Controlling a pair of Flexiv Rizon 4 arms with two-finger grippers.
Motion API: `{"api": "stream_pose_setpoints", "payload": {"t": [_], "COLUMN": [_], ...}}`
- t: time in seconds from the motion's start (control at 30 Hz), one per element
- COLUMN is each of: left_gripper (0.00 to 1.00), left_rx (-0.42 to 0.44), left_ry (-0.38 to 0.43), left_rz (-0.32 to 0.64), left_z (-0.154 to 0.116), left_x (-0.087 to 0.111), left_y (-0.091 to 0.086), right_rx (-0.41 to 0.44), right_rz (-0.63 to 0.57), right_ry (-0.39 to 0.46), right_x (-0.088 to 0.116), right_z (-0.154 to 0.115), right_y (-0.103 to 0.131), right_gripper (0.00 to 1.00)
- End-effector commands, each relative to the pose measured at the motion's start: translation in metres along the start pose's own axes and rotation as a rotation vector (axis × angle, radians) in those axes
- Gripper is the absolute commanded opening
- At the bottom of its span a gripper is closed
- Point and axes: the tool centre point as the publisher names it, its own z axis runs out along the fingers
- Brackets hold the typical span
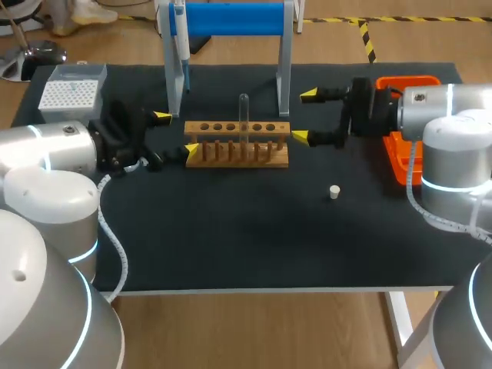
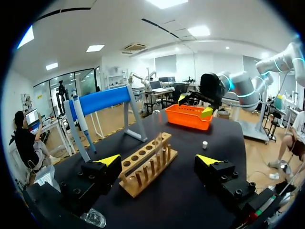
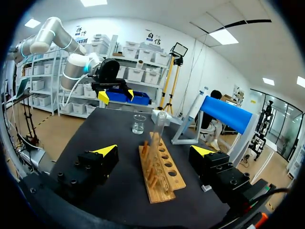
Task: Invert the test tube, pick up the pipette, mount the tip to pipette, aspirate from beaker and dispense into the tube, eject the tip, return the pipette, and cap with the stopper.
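Desk (image 1: 246, 238): black top, with everything laid out on it.
Rack (image 1: 238, 146): wooden, lying crosswise in the middle of the desk, a row of holes along its top.
Test tube (image 1: 244, 115): upright in one of the rack's middle holes, held by nothing. I cannot tell which end is up.
Left hand (image 1: 176, 132): at the rack's left end, fingers spread wide and empty, one yellow tip beside the rack's near left corner and the other further back.
Right hand (image 1: 304, 115): at the rack's right end, likewise released and holding nothing, its fingers pointing at the rack from that side.
Pipette (image 1: 183, 46): hanging by the left post of the stand, near the far edge.
Stand (image 1: 231, 17): two pale posts with a blue bar across the top, behind the rack.
Beaker (image 3: 138, 124): clear glass, standing beyond the rack's left end, close to the left arm.
Stopper (image 1: 334, 191): small and white, alone on the desk, right of the middle and nearer the front edge than the rack.
Tip box (image 1: 69, 94): far left corner.
Orange tray (image 1: 400, 157): at the right edge, partly behind the right arm.
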Motion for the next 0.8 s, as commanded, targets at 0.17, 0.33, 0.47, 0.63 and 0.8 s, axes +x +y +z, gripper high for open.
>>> {"api": "stream_pose_setpoints", "payload": {"t": [0.17,0.33,0.47,0.63,0.8], "left_gripper": [1.00,1.00,1.00,1.00,1.00], "left_rx": [0.024,0.024,0.024,0.024,0.024], "left_ry": [0.000,0.000,0.000,0.000,0.000], "left_rz": [0.002,0.002,0.002,0.002,0.002], "left_z": [-0.002,-0.002,-0.002,-0.002,-0.002], "left_x": [0.000,0.000,0.000,0.000,0.000], "left_y": [0.003,0.003,0.003,0.003,0.003], "right_rx": [-0.001,-0.001,-0.001,-0.050,-0.129], "right_rz": [-0.001,-0.001,-0.001,-0.011,-0.020], "right_ry": [-0.001,-0.001,-0.001,0.030,0.086], "right_x": [0.000,0.000,0.000,-0.004,-0.009], "right_z": [0.000,0.000,0.000,0.010,0.025], "right_y": [0.000,0.000,0.000,0.000,-0.001], "right_gripper": [1.00,1.00,1.00,1.00,1.00]}}
